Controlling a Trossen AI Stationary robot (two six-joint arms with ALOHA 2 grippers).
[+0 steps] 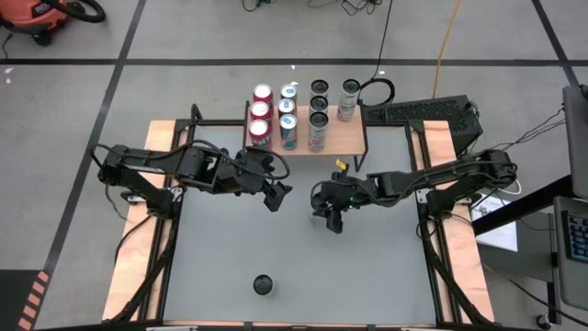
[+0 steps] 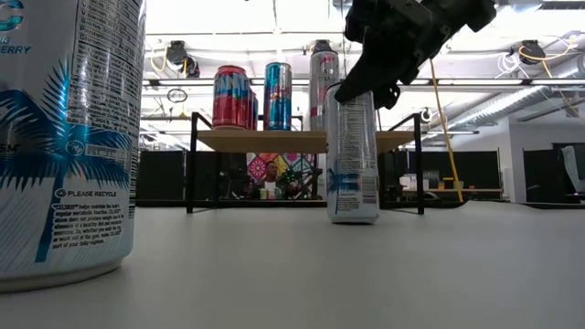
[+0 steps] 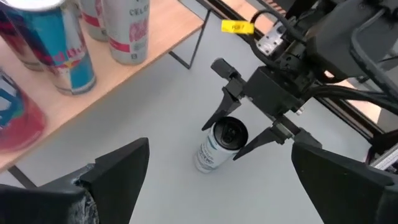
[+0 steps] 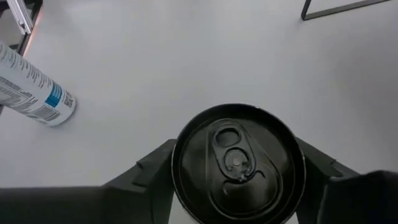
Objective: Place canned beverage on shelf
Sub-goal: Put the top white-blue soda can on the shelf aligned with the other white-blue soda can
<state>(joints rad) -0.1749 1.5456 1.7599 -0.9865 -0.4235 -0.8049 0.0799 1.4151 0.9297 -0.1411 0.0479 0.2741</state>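
Ten cans on shelf

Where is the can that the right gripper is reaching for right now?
The can stands upright on the table's middle, just in front of the shelf, with the right gripper straddling its top; the left gripper waits beside it.

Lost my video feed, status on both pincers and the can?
Right pincer around upright can top, mid-table. Left pincer open, empty, beside it. Shelf front-right corner bare.
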